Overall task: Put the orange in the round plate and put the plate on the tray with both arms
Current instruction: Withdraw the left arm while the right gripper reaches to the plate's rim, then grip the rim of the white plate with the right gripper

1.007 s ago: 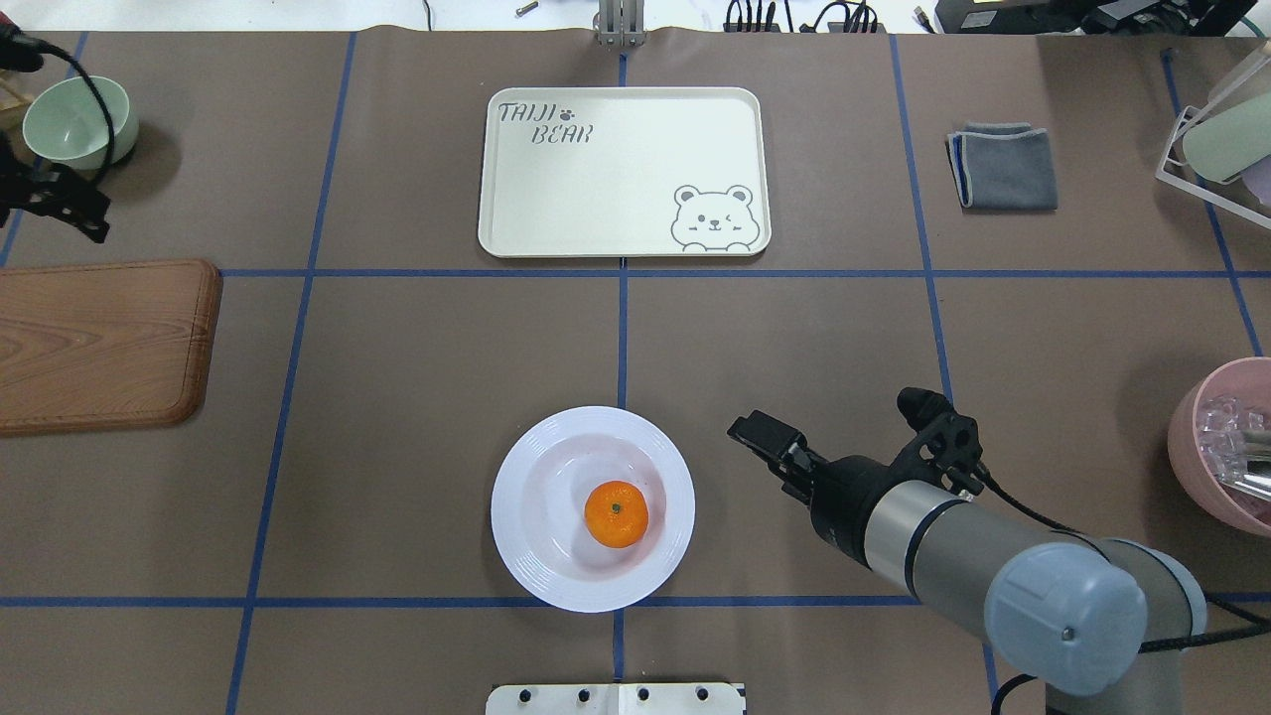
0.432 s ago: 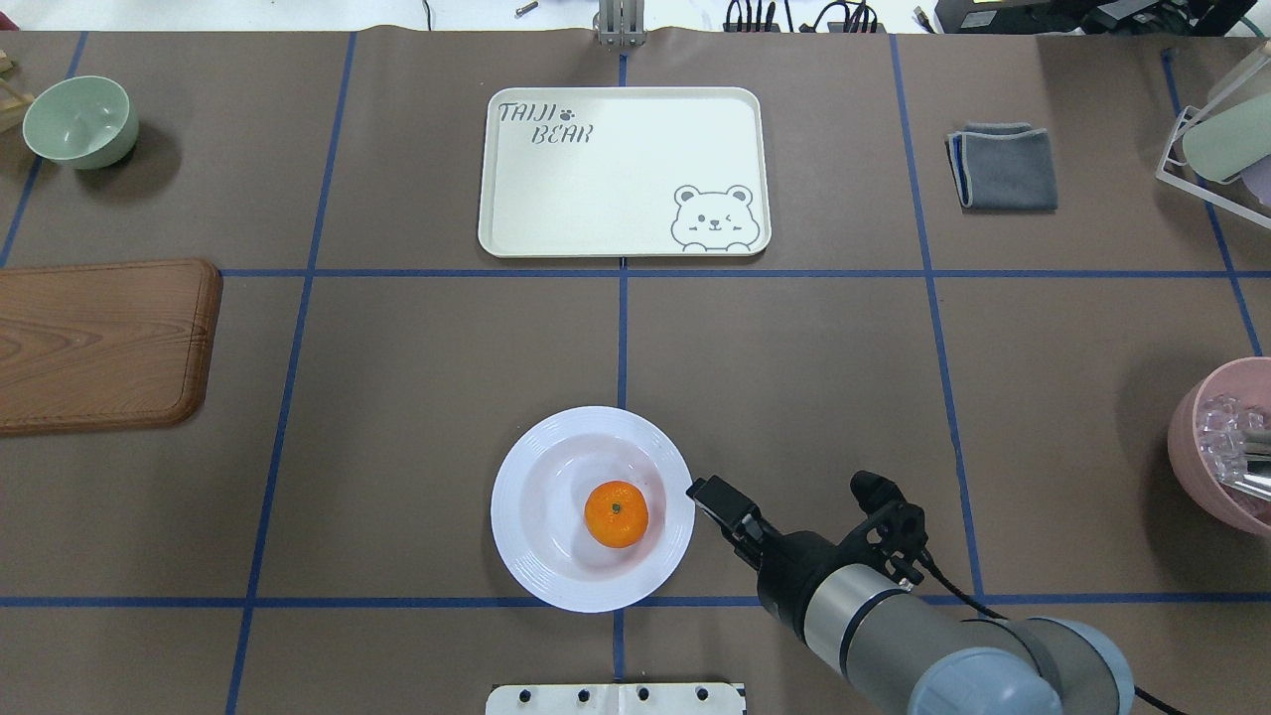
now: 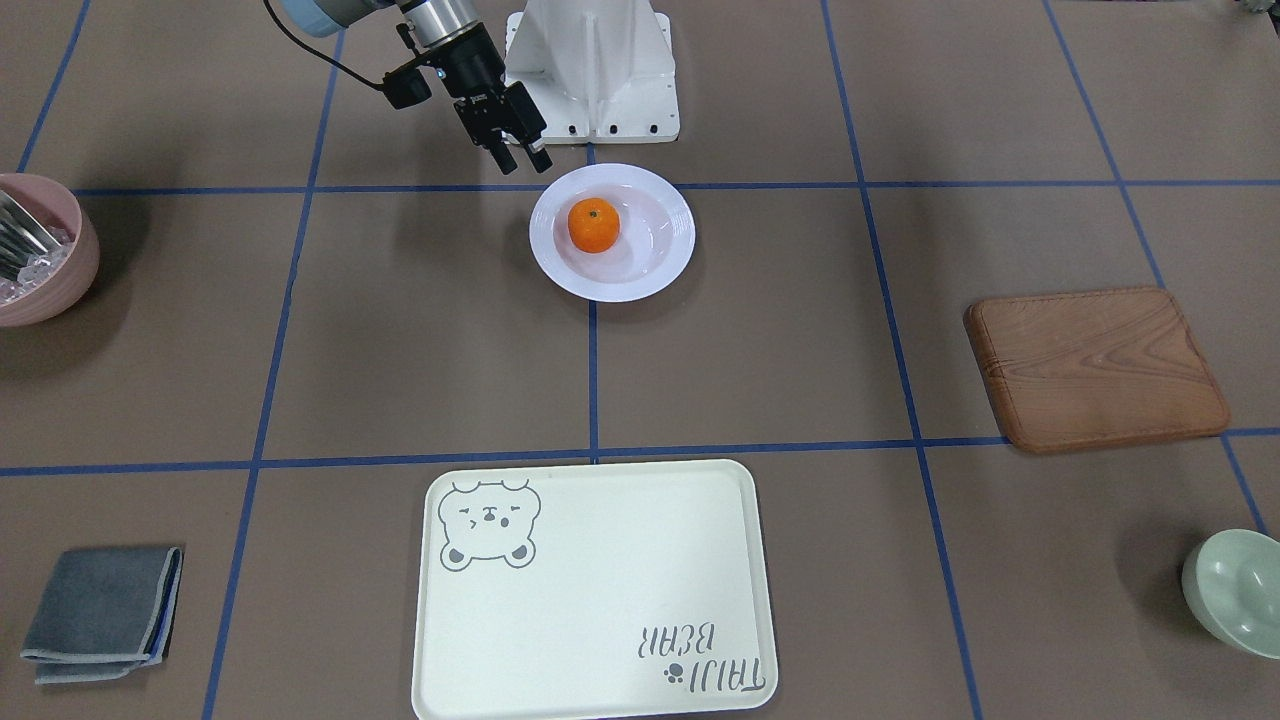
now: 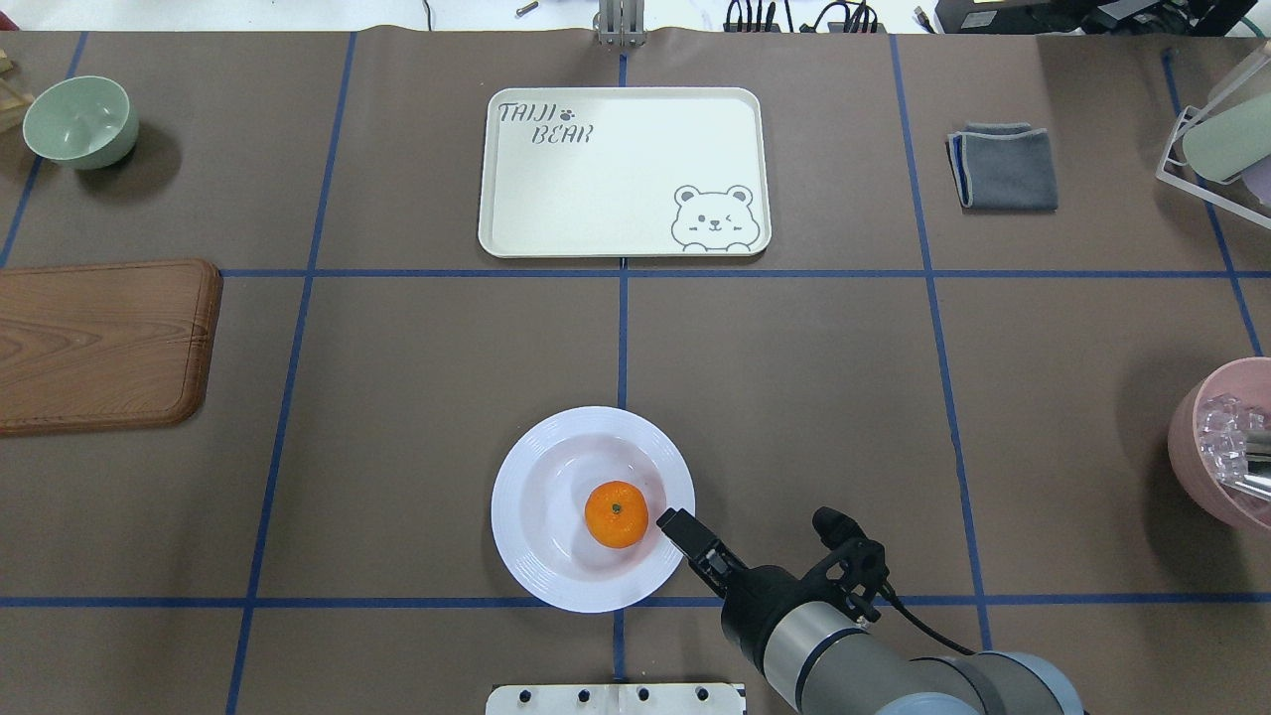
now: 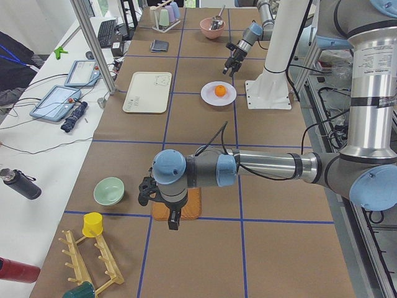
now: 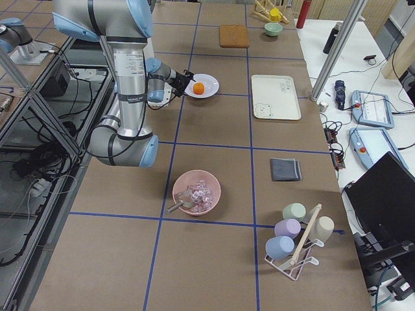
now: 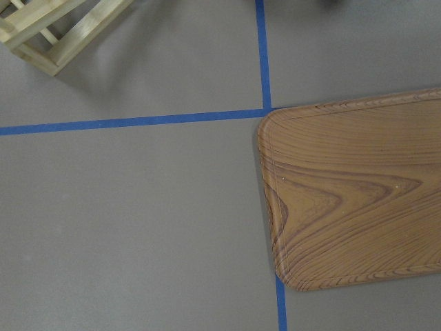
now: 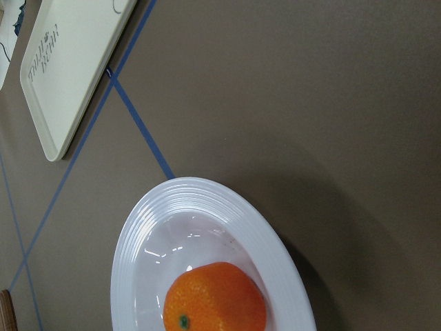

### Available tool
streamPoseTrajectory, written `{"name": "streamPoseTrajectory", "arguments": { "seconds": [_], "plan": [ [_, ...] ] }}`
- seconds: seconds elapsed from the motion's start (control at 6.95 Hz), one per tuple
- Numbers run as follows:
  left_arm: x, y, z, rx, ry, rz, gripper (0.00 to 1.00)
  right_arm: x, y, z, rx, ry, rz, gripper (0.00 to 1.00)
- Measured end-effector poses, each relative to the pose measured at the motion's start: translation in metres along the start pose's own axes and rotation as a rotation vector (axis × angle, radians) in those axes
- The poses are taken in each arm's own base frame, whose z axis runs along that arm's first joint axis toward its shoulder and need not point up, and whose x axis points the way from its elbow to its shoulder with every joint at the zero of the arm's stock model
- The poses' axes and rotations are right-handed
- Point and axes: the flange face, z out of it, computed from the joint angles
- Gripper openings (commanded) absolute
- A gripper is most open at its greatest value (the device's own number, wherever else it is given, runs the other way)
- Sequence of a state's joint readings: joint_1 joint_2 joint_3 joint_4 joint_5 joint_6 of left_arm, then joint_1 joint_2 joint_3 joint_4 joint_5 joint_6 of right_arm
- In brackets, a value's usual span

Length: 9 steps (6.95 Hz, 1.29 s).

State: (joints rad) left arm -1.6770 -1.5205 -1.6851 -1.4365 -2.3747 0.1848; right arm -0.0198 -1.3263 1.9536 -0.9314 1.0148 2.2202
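Note:
The orange (image 4: pixel 616 513) lies inside the white round plate (image 4: pixel 516 536) near the table's front middle; the right wrist view has the orange (image 8: pixel 215 298) and the plate's rim (image 8: pixel 200 200) close below it. My right gripper (image 4: pixel 676 522) is at the plate's right rim, its fingers (image 3: pixel 508 160) wide apart and holding nothing. The cream tray (image 4: pixel 616 169) lies bare at the far middle. My left gripper (image 5: pixel 173 221) shows only in the exterior left view, hanging over the wooden board's end. I cannot tell whether it is open or shut.
A wooden board (image 4: pixel 104 343) lies at the left and a pale green bowl (image 4: pixel 79 121) at the far left. At the right are a folded grey cloth (image 4: pixel 1003 166), a cup rack (image 4: pixel 1216 139) and a pink bowl (image 4: pixel 1226 447).
My right gripper has moved left and nearer, from well right of the plate to its right rim. The left arm has gone out of the overhead view at the far left.

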Motion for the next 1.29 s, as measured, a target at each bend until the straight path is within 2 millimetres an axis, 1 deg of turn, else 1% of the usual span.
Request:
{"name": "streamPoseTrajectory", "arguments": {
  "seconds": [0.29, 0.43, 0.58, 0.72, 0.86, 1.15, 1.29],
  "plan": [
    [-0.002, 0.002, -0.001, 0.003, 0.001, -0.004, 0.99, 0.007, 0.012, 0.015, 0.01, 0.012, 0.026, 0.88],
    [-0.002, 0.003, -0.001, 0.004, 0.002, -0.003, 0.99, 0.012, 0.011, 0.022, 0.02, 0.02, 0.026, 0.88],
    [-0.002, 0.003, -0.001, 0.004, 0.002, -0.004, 0.99, 0.015, 0.007, 0.028, 0.034, 0.028, 0.016, 0.88],
    [-0.002, 0.004, -0.001, 0.003, 0.002, -0.005, 0.99, 0.018, 0.002, 0.034, 0.048, 0.037, 0.003, 0.8],
    [-0.002, 0.004, -0.001, 0.003, 0.002, -0.005, 0.99, 0.019, 0.0, 0.038, 0.057, 0.041, -0.002, 0.66],
    [-0.002, 0.004, -0.001, 0.004, 0.002, -0.003, 0.99, 0.017, -0.005, 0.042, 0.068, 0.04, 0.001, 0.64],
    [-0.001, 0.003, -0.002, 0.005, 0.002, -0.003, 0.99, 0.017, -0.005, 0.048, 0.075, 0.04, 0.001, 0.63]
  ]
}}
